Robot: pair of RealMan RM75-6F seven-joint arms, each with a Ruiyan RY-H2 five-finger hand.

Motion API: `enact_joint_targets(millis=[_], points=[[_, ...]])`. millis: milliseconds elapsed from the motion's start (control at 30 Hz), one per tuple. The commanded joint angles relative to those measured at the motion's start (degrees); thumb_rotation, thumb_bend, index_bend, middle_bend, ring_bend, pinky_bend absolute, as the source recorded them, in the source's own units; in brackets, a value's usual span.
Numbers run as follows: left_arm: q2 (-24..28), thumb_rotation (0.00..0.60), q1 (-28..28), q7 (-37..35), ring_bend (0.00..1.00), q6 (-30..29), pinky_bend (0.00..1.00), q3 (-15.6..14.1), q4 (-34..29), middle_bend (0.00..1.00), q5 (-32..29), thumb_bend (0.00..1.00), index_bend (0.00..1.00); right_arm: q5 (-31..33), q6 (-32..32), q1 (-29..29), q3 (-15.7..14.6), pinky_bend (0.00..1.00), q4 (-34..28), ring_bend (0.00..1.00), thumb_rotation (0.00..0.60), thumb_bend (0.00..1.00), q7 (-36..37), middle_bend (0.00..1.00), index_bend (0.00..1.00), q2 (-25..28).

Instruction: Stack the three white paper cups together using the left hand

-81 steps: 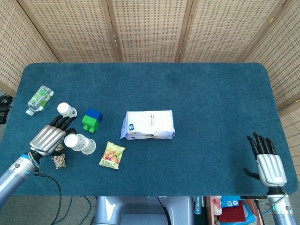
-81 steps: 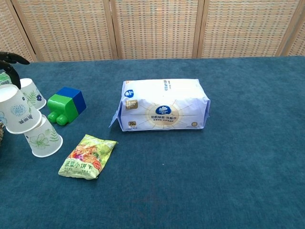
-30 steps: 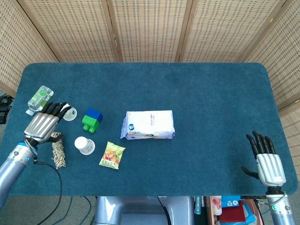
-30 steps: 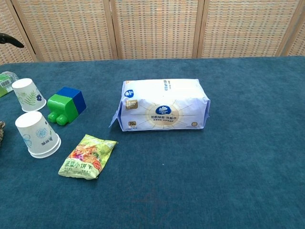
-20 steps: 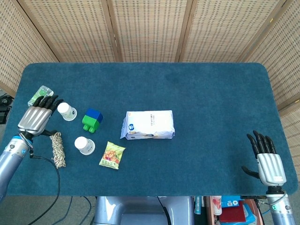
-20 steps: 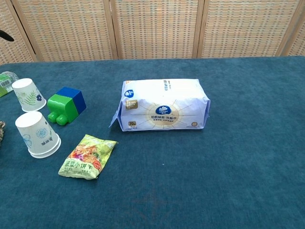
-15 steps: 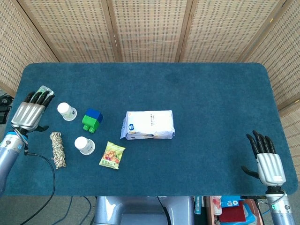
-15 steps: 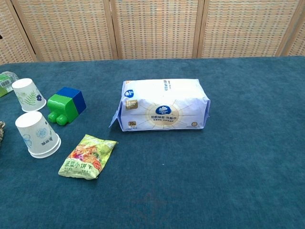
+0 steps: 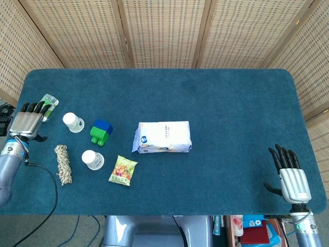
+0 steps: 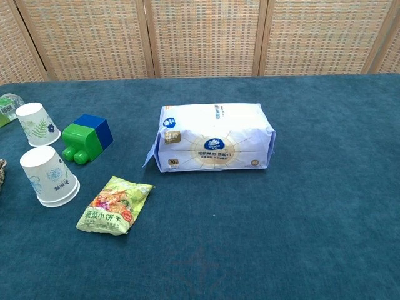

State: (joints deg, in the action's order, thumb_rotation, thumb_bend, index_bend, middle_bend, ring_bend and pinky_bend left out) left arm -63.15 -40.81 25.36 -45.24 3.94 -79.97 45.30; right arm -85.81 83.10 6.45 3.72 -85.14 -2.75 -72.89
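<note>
Tabletop (image 9: 231, 113) — paper cups (image 10: 49, 177) upside-down, axes vertical.

One inverted cup stack and one inverted cup, apparently apart

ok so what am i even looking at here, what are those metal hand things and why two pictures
It is a two-armed robot with human-like hands, at a blue table. One picture looks down from its head, the other comes from a lower chest camera. The left hand sits at the table's left edge, the right hand at the lower right; both hold nothing. On the table lie three upside-down paper cups, a green and blue block, a tissue pack, a snack bag, a small bottle and a rope coil.
</note>
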Motion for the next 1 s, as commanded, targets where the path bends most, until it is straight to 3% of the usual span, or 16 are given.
enact_joint_targets(millis=[33, 433, 1000], points=[[-1.6, 0.6, -0.9, -0.5, 0.0, 1.8, 0.0, 0.3, 2.0, 0.0, -1.2, 0.21, 0.0, 0.1, -0.2, 0.1, 0.0, 0.0, 0.2, 0.0, 0.6, 0.05, -0.1, 0.0, 0.03, -0.2], [-8.3, 0.6, -3.8, -1.2, 0.0, 3.8, 0.0, 1.8, 9.7, 0.0, -2.3, 0.21, 0.0, 0.8, -1.3, 0.4, -0.1, 0.0, 1.2, 0.0, 0.6, 0.05, 0.3, 0.0, 0.03, -0.6], [-14.5, 0.6, -7.8, 0.8, 0.0, 9.7, 0.0, 1.6, 18.6, 0.0, -8.6, 0.22, 0.13, 2.1, -2.4, 0.7, 0.3, 0.0, 2.9, 0.0, 0.6, 0.05, 1.4, 0.0, 0.03, -1.3]])
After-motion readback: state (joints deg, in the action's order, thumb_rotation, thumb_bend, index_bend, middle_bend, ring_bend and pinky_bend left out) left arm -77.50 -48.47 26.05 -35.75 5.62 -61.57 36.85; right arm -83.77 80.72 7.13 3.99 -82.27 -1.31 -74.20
